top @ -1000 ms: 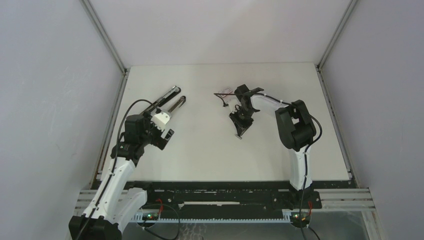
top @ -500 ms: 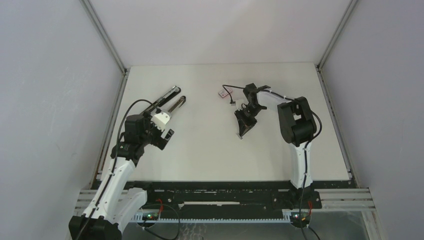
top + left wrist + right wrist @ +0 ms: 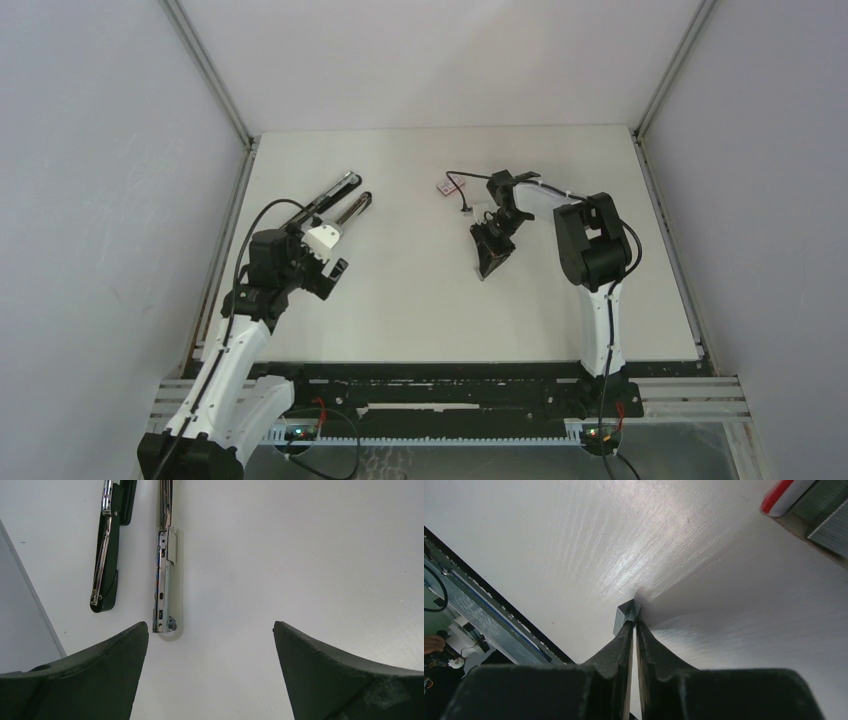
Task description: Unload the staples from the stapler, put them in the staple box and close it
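1. In the top view, two opened staplers point(image 3: 340, 200), one dark and one pale, are seen lying side by side on the left of the counter point(image 3: 400, 310). They lie just ahead of the left gripper point(image 3: 320, 250). The right gripper point(image 3: 485, 268) is lowered near the middle of the counter, tips down. A small reddish box point(image 3: 450, 186) lies near it, toward the back.
2. In the left wrist view, the left gripper's fingers point(image 3: 100, 670) are spread wide and nothing is held between them. Both staplers are seen just beyond the fingertips, untouched. The black-and-chrome one is on the left and the pale one with the silvery channel on the right.
3. In the right wrist view, the right gripper is seen clamped together. The staples point(image 3: 625, 612), a tiny grey metal strip, are pinched at the very tips of its fingers. The strip is held low over the counter; whether it touches cannot be told. A red-and-white object point(image 3: 781, 495) is seen in the upper right corner.
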Robot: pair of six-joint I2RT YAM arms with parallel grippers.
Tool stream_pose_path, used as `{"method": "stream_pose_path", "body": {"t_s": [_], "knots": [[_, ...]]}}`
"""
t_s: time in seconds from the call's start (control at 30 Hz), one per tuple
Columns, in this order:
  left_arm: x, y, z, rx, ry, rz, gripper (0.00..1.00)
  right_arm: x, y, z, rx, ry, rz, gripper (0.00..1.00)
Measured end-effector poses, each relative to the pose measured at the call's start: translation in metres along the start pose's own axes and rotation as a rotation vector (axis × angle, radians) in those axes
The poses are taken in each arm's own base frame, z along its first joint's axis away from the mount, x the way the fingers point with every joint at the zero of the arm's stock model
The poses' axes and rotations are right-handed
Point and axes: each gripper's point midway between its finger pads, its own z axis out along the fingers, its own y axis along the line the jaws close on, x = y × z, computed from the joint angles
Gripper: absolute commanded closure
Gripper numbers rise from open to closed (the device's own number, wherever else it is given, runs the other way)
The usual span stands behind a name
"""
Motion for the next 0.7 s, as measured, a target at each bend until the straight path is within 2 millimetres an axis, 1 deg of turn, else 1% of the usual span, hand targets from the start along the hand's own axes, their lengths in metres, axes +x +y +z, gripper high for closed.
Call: {"method": "stream_pose_path", "body": {"t_s": [0.17,0.27,0.5,0.6,0.7], "knots": [[-0.0004,0.0000,-0.0003,-0.001,-0.002,0.001,0.00,0.0013,-0.0019,-0.0016,0.002,0.002,0.019,0.91],[-0.0003,0.0001,-0.0003,-0.001,-0.002,0.000,0.00,0.0014,-0.0032,-0.0025,0.003,0.000,0.026,0.96],[-0.0003,0.0001,-0.0003,-0.001,-0.002,0.000,0.00,0.0022,-0.0045,-0.0031,0.008,0.002,0.035,0.97],[-0.0003,0.0001,-0.0003,-0.001,-0.002,0.000,0.00,0.0029,-0.0049,-0.0039,0.004,0.003,0.041,1.00],[-0.0003,0.0001,-0.0003,-0.001,-0.002,0.000,0.00,0.0040,-0.0072,-0.0052,0.004,0.004,0.051,1.00]]}}
